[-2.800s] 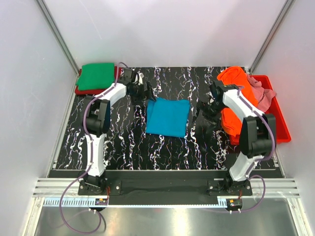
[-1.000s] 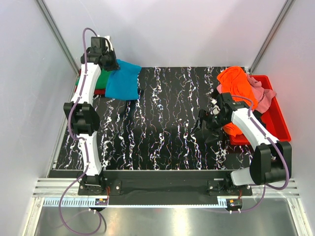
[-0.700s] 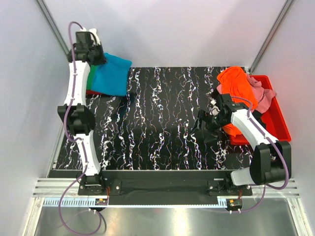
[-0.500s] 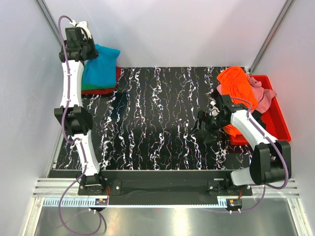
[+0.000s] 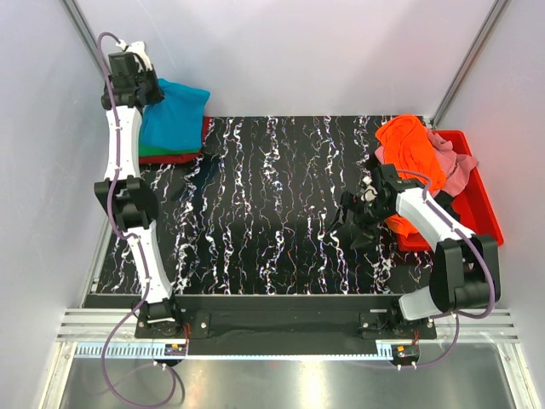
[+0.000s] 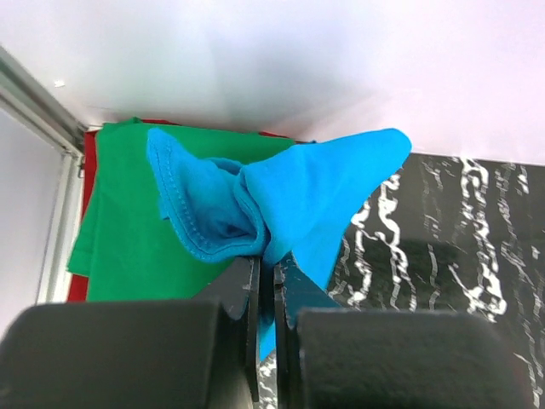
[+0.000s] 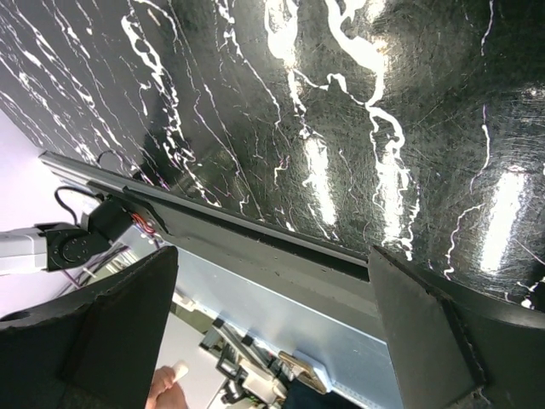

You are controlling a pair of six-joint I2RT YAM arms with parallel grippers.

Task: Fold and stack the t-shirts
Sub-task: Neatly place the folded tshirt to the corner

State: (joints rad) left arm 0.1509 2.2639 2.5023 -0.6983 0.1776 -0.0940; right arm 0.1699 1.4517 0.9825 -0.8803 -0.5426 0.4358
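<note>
One teal t-shirt hangs pinched in my left end effector over the green t-shirt at the far-left corner of the surface, so I judge its landing spot lies just below, while my right end effector gapes empty, well apart.

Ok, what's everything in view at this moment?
teal blue t-shirt: one, teal, hanging over the far-left stack
green t-shirt: one, green, folded, top of that stack
red t-shirt: one, red, under the green, edge showing
orange t-shirt: one, orange, heaped at right
pink t-shirt: one, pink, crumpled in the bin
red bin: one, red, far right
table: one, black, white-veined
left gripper: shut on the teal blue t-shirt
right gripper: open, above bare table
</note>
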